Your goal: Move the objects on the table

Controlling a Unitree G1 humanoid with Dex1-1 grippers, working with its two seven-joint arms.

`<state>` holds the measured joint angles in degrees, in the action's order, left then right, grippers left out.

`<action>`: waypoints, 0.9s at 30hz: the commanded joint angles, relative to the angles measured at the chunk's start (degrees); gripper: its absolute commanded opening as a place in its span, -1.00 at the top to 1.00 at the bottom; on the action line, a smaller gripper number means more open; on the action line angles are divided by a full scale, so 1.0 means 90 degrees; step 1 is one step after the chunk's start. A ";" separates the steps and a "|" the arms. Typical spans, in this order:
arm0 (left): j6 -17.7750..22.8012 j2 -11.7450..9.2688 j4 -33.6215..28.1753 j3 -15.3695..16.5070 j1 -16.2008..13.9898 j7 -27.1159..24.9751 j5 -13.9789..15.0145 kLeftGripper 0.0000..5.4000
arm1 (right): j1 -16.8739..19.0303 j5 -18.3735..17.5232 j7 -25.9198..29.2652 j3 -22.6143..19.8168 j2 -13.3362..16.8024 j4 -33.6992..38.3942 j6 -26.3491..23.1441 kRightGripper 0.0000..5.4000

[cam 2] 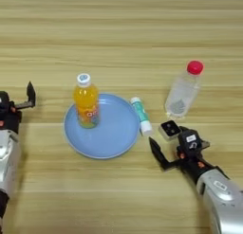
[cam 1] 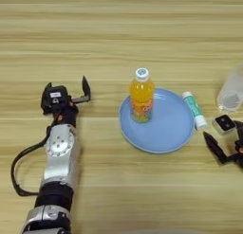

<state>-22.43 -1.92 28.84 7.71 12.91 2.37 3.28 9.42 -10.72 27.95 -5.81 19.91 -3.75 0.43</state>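
Note:
The orange-drink bottle with a white cap stands upright on the left part of a blue plate. The green-and-white tube lies on the table against the plate's right rim. The small white block with a black face sits just right of the tube's near end. My right gripper is open right at the block's near side, with nothing between its fingers. My left gripper is open over bare wood left of the plate.
A clear plastic bottle with a red cap lies tilted behind the block at the right. Bare wood stretches across the far half of the table and in front of the plate.

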 commanded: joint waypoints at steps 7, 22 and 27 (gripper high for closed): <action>0.0213 -0.0322 0.0432 -0.0266 0.0139 0.0324 -0.0725 -1.00 | -0.0075 -0.0014 -0.0036 0.0007 -0.0020 -0.0119 -0.0137 -1.00; 0.0178 -0.0327 0.0544 -0.0337 0.0184 0.0383 -0.0765 -1.00 | -0.0273 0.0048 -0.0122 0.0004 -0.0092 -0.0473 0.0040 -0.70; 0.0169 -0.0325 0.0552 -0.0348 0.0189 0.0393 -0.0753 -1.00 | -0.0297 0.0049 -0.0149 -0.0005 -0.0098 -0.0518 0.0111 -0.48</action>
<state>-21.15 -5.07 33.31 4.76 14.16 5.57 -3.21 6.96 -10.83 26.79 -5.88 19.22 -7.22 1.79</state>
